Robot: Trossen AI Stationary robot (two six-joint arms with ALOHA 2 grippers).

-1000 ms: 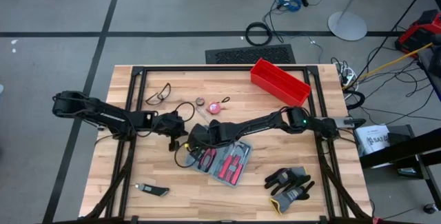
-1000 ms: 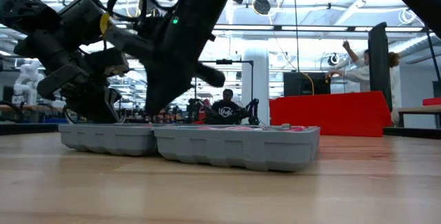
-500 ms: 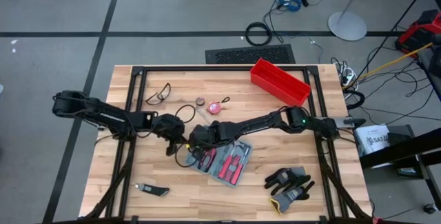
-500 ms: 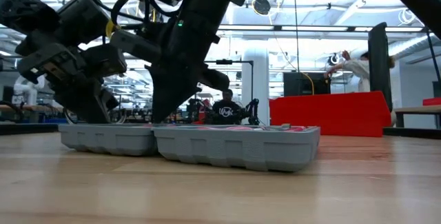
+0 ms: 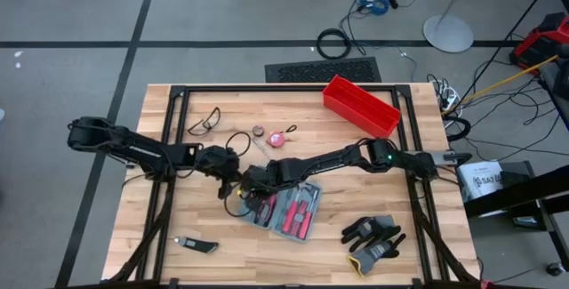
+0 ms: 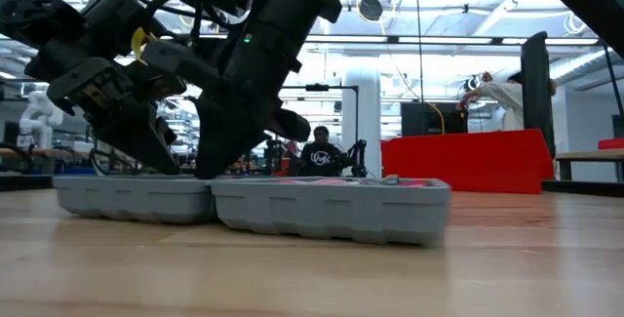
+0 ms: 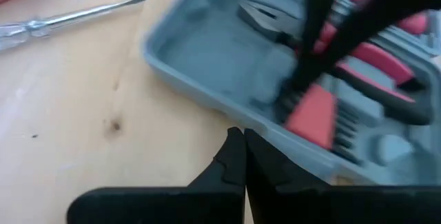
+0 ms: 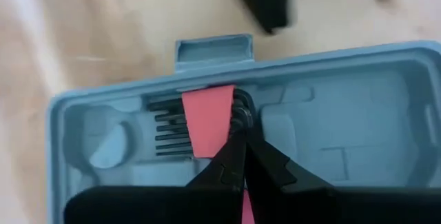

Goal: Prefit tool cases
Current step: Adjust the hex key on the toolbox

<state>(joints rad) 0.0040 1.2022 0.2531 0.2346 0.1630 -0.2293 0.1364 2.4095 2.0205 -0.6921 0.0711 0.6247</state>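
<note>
The grey-blue tool case [image 5: 286, 207] lies open and flat on the wooden table, red-handled tools in its grey slots; the low view shows both its halves [image 6: 253, 205] resting on their undersides. My right gripper [image 8: 238, 140] is shut, its tips down inside the case's left half on a red hex-key holder [image 8: 207, 122]. My left gripper [image 7: 238, 133] is shut too and stands at that half's outer wall [image 7: 207, 89], coming from the table's left. My right gripper presses its shut fingertips on the red hex-key holder's edge [image 8: 224, 131], beside the dark keys, in the case's left half. The fingers come steeply from above, slanting from the table's right. The case stays flat on the table. My left gripper's shut tips stand at the case's outer rim [image 7: 272, 138]; whether they touch it, I cannot tell.
A red bin [image 5: 360, 104] stands at the far right. Safety glasses [image 5: 204, 122], a screwdriver [image 7: 69, 18] and small pink items [image 5: 277, 137] lie beyond the case. Black gloves [image 5: 373, 236] lie near right, a utility knife [image 5: 196, 245] near left. A person [image 6: 502, 93] shows beyond the table.
Both wrists have turned a little while the arms stayed in place. The case's left half has slid slightly toward the table's left edge, while its right end has kept its place.
</note>
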